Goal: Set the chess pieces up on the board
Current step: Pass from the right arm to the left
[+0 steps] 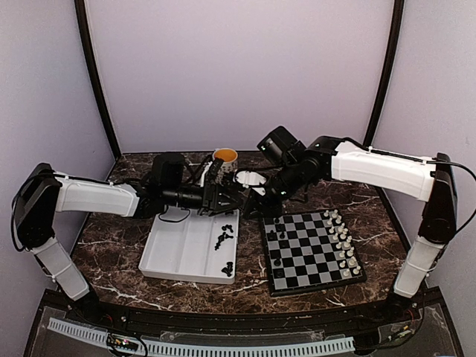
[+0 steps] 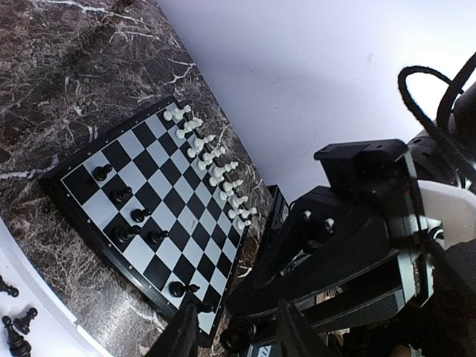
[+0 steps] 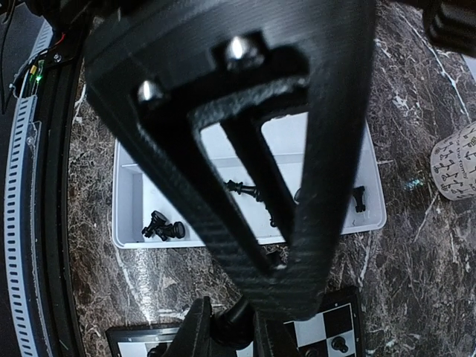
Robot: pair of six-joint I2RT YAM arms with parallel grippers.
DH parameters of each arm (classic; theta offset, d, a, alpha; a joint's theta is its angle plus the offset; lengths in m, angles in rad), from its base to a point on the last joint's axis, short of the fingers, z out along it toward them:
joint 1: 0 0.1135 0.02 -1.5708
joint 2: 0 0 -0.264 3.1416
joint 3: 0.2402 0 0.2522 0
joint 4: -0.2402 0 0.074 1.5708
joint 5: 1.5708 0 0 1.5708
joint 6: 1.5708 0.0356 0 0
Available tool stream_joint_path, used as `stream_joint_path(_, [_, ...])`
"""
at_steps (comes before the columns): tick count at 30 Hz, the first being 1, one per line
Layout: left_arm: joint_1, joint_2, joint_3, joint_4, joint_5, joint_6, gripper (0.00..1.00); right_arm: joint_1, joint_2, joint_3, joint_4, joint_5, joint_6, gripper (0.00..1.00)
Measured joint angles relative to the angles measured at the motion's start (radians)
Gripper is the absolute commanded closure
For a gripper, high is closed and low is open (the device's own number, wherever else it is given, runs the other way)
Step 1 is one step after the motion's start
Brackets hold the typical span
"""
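Whites [image 1: 338, 238] are standing done on the board [image 1: 312, 256], few blacks [image 2: 121, 195] placed, more lying in the tray [image 1: 175, 256] — right end effector [image 3: 229, 316] is pinching a black piece [image 2: 238, 335] above the counter [image 1: 111, 245] — left end effector [image 2: 236, 309] spread round it.

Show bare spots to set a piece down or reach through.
Free: board middle files, between black pieces and white pieces; tray left compartments; marble left of the tray. Crowded: behind tray and board, where left gripper and right gripper meet near the mug.

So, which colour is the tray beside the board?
The tray is plain white; the top external view shows it best.
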Motion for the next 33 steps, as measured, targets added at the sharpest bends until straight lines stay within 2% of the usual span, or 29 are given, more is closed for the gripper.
stream_joint_path(9, [-0.006,0.018,0.0,0.024,0.02,-0.04,0.82,0.0,0.003,0.0,0.004,0.014,0.011,0.86])
stream_joint_path(15, [-0.003,0.032,0.0,0.036,0.023,-0.053,0.9,0.0,0.004,0.0,0.005,0.016,0.012,0.85])
stream_joint_path(24, [-0.005,0.035,0.019,0.016,0.019,-0.032,0.92,-0.015,-0.002,-0.005,0.0,0.025,0.019,0.51])
stream_joint_path(28, [-0.018,0.035,0.113,-0.121,-0.039,0.071,0.92,-0.12,-0.1,-0.09,-0.005,-0.055,0.021,0.47])
stream_joint_path(33, [-0.094,0.042,0.315,-0.38,-0.226,0.307,0.92,-0.365,-0.299,-0.261,0.005,-0.127,0.01,0.47])
